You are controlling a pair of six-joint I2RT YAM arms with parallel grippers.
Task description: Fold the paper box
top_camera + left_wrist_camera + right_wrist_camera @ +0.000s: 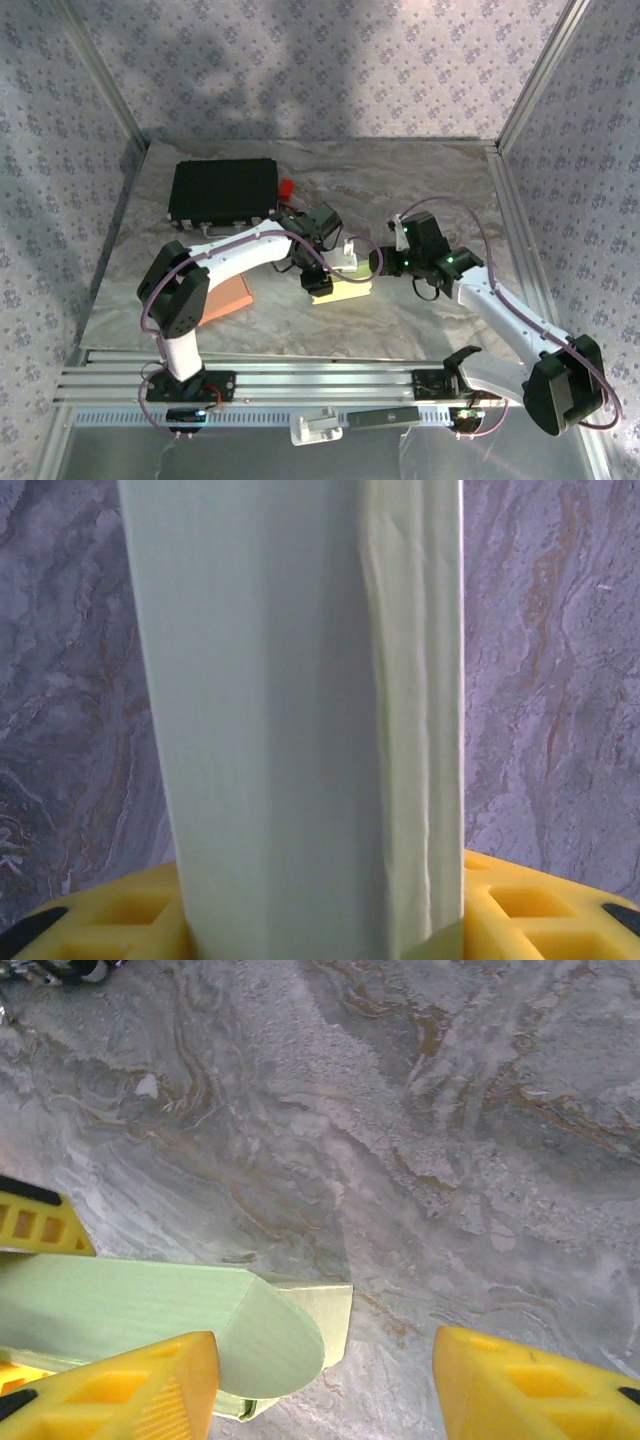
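The fold looks part-way done, by my judgement; the pale green paper box (350,290) sits about the middle of the grey marbled surface (420,180), a little toward its near edge, between the two arms, and it is not yet a closed shape.

What seems done: one long panel (270,710) lies face up in the left wrist view, smooth across its broad face, with a doubled, slightly wrinkled edge running down one side where the card is creased over.

What seems left: a rounded flap (265,1335) sticks out from the end of the box in the right wrist view, a squarer tab showing beneath it; it probably has to be tucked in; how many walls are up I cannot tell.

The left end effector (320,920) holds the long panel, its yellow fingers (100,920) pressed against either side; the right end effector (322,1345) stands wide with nothing between its jaws, one finger just beside the rounded flap; from above it (378,262) faces the left end effector (322,280) across the box.
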